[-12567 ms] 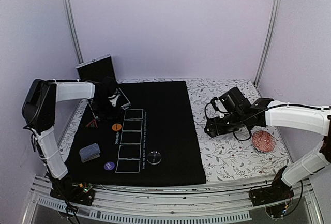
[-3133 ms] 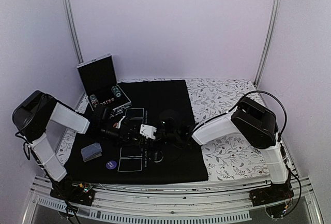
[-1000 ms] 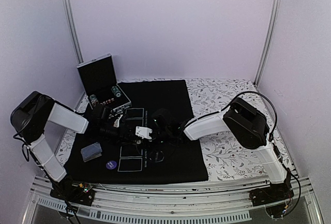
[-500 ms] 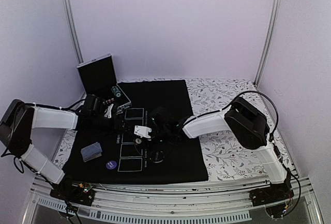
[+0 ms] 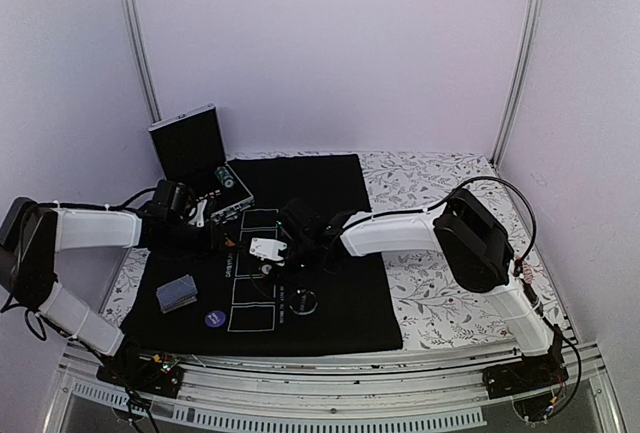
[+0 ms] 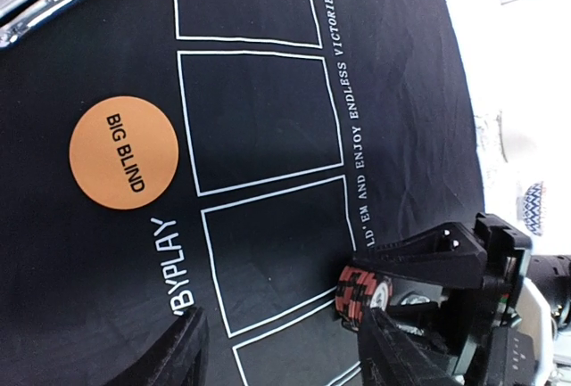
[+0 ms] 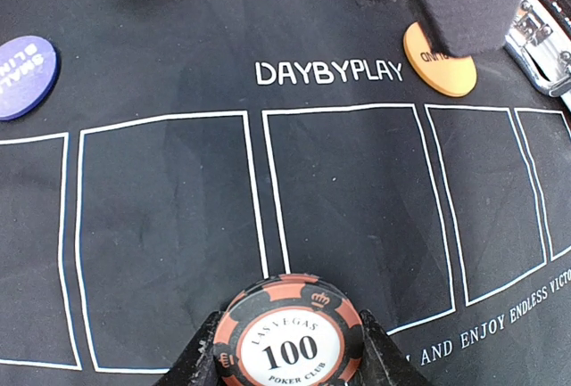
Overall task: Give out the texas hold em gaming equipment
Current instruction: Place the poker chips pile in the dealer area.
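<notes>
The right arm's fingers [image 7: 202, 361] clamp a stack of red-and-black striped poker chips [image 7: 290, 341], its top face marked 100. The stack sits on or just over the black felt mat with white card outlines [image 7: 161, 145]; I cannot tell which. Ahead to their right lies the round orange Big Blind disc [image 7: 435, 54], and ahead to their left the purple-blue Small Blind disc [image 7: 25, 77]. The left arm's fingers [image 6: 174, 355] stand wide and empty, near the chips.
</notes>
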Robot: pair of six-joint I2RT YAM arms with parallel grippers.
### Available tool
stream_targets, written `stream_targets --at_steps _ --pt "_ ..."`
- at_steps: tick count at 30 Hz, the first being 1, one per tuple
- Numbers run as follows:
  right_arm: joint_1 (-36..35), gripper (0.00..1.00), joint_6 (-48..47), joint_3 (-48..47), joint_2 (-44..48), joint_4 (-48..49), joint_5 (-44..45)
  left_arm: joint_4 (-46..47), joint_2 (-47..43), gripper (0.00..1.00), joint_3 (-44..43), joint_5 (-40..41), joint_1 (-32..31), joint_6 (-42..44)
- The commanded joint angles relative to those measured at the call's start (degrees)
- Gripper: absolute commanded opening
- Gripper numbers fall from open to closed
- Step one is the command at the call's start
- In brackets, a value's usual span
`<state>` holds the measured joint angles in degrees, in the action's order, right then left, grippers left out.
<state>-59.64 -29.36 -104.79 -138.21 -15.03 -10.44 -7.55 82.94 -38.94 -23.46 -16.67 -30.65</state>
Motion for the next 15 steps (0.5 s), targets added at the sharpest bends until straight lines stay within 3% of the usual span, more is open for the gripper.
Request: stream_targets --at_steps 1,7,15 --pt "-0.1 0.38 0.2 -0.8 -4.5 -7.1 3.7 -1.7 -1.1 0.59 -1.4 0.7 0.5 2.0" --pt "-0.1 0.46 0.2 -1.0 -5.1 -7.4 3.7 -2.0 -0.3 0.59 -1.8 0.2 0.5 2.4" --pt "-0.1 0.49 0.6 -1.0 -5.1 -6.6 3.3 -3.2 0.2 0.58 -2.2 1.1 0.0 3.2"
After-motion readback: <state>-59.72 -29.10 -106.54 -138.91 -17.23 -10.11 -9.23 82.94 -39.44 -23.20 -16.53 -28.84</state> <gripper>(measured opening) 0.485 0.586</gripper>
